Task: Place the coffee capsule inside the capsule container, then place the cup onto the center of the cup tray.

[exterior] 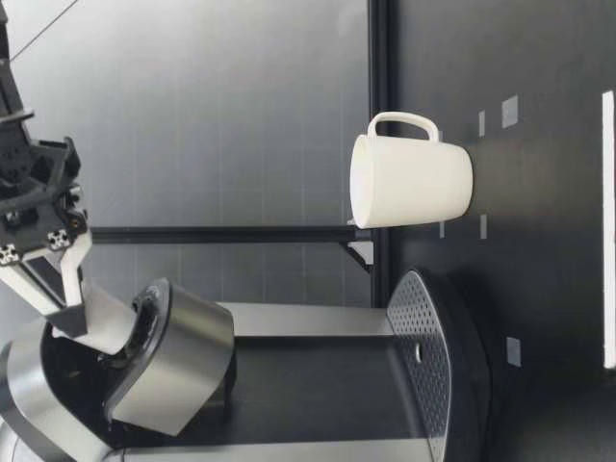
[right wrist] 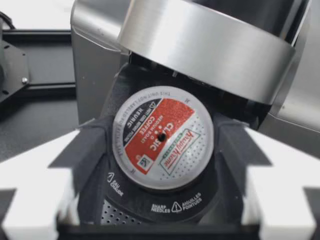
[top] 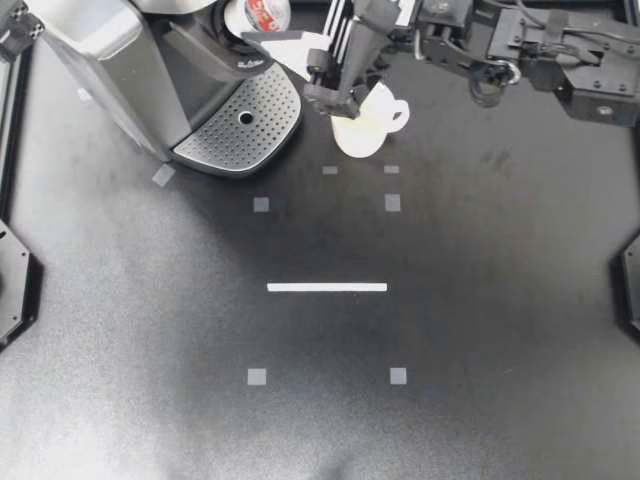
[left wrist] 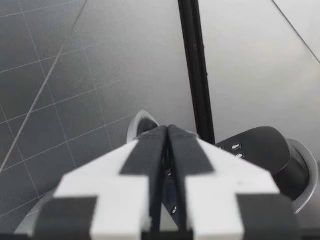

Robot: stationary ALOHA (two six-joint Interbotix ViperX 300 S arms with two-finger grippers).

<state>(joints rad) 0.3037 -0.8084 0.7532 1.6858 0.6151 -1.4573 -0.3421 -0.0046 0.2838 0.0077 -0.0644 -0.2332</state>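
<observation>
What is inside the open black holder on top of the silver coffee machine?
A round coffee capsule with a red-and-white foil lid, gripped by the right gripper. The lid hides the capsule's body and the black holder's floor.

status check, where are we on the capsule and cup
Right hand shut on coffee capsule, down in capsule container. Left hand shut, empty. Cup upright on table beside cup tray; tray bare.

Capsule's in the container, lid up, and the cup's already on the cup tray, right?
No: the top view shows the cup standing on the table beside the cup tray, not on it. The capsule is in the container, lid up.
</observation>
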